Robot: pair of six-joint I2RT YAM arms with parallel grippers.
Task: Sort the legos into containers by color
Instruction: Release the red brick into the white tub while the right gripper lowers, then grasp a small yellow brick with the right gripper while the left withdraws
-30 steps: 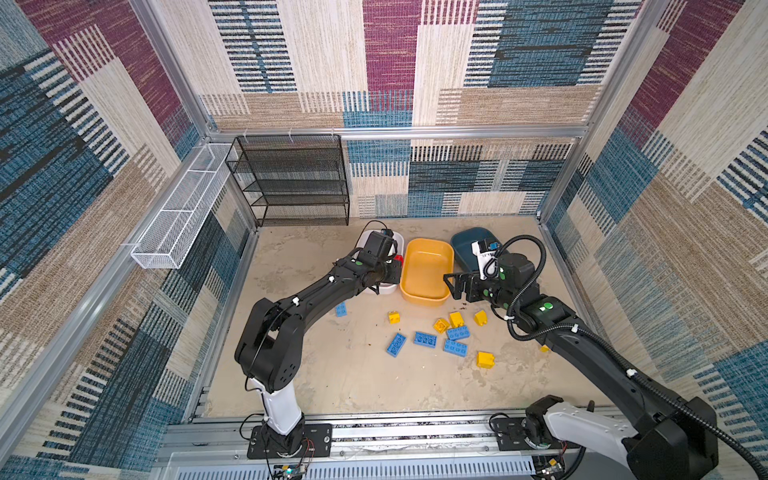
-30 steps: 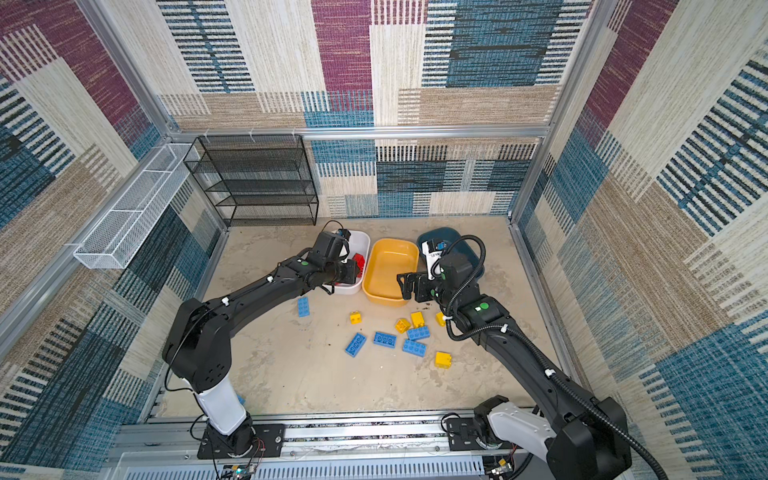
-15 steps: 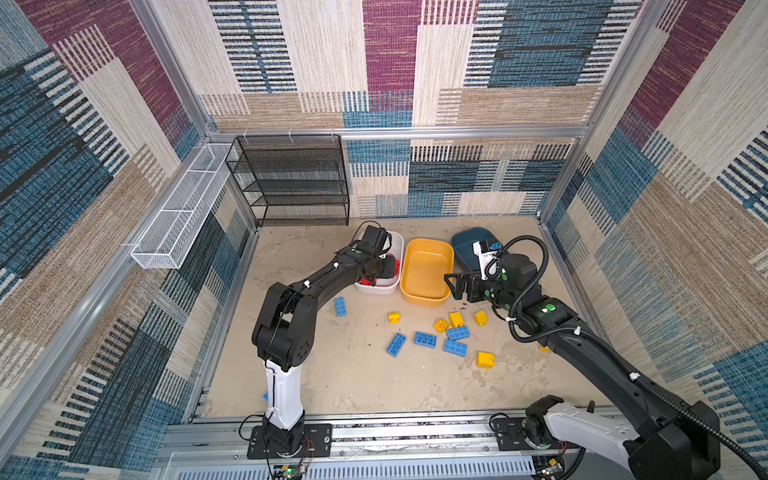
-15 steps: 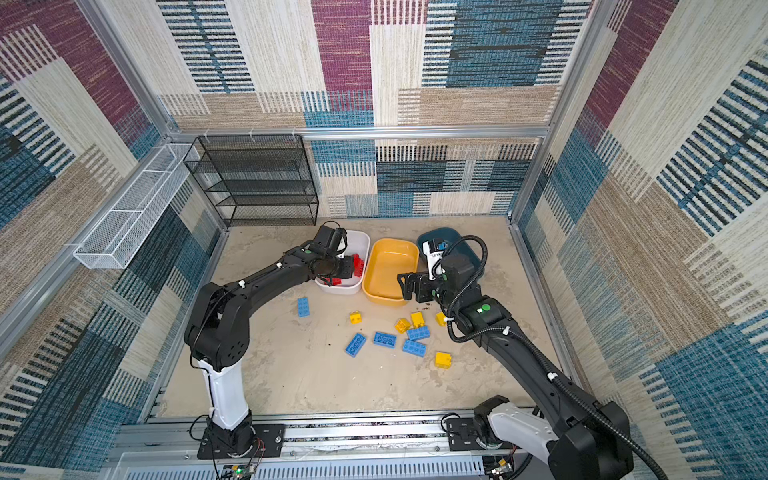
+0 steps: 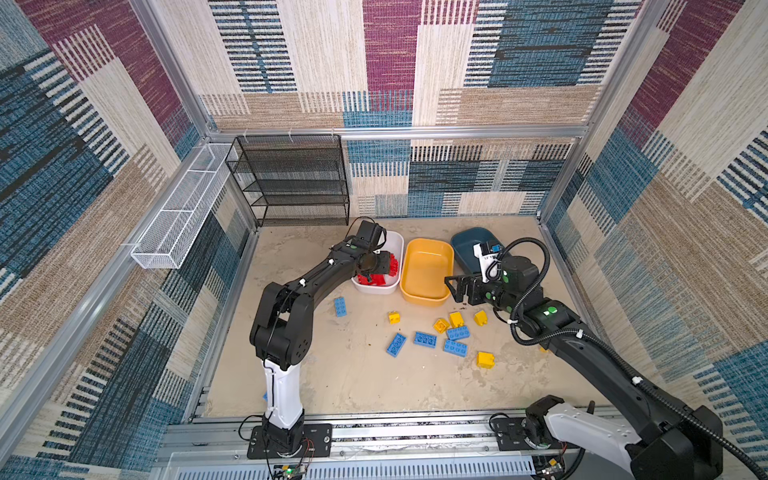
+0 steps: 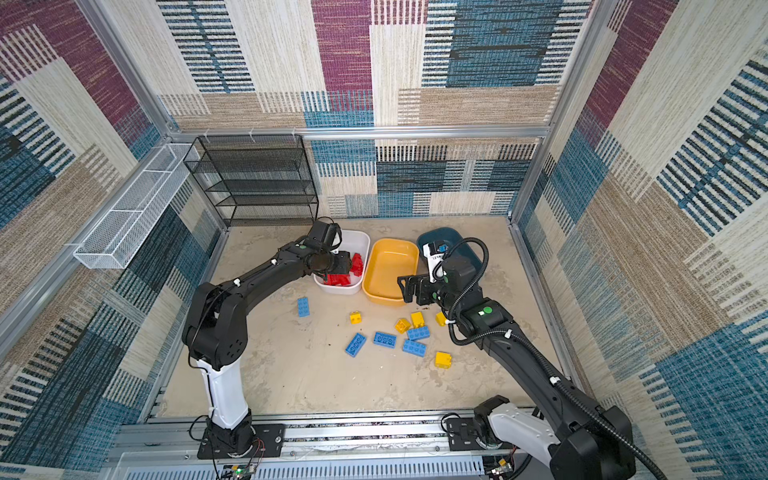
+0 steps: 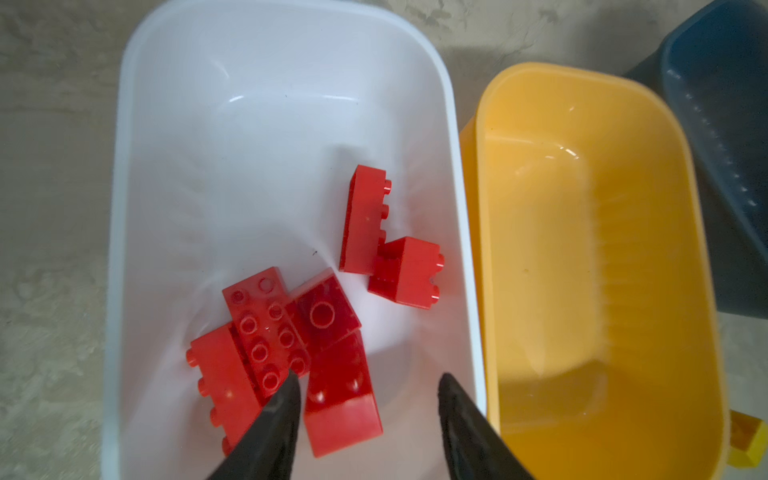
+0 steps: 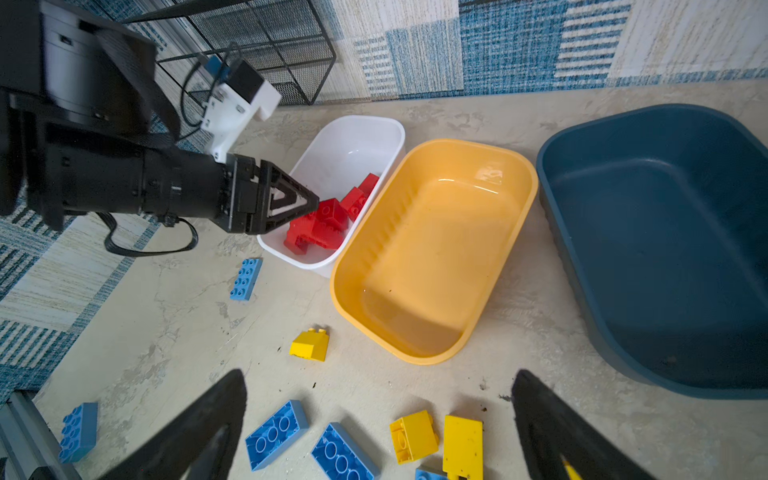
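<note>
— Where is the left claw (image 7: 369, 379)?
— Down inside the white tub (image 7: 120, 174), jaws parted and gripping nothing. The red legos (image 7: 266, 328) lie heaped beneath and just ahead of it, with one right under the fingertips.
— And the right claw (image 8: 380, 374)?
— Spread wide and released, hovering over the bench (image 8: 166, 332). Blue legos (image 8: 276, 432) and yellow legos (image 8: 413, 436) lie loose just beneath it. The yellow tub (image 8: 436, 257) stands just ahead of it, and the teal tub (image 8: 665, 228) is close by, next to the yellow one.
</note>
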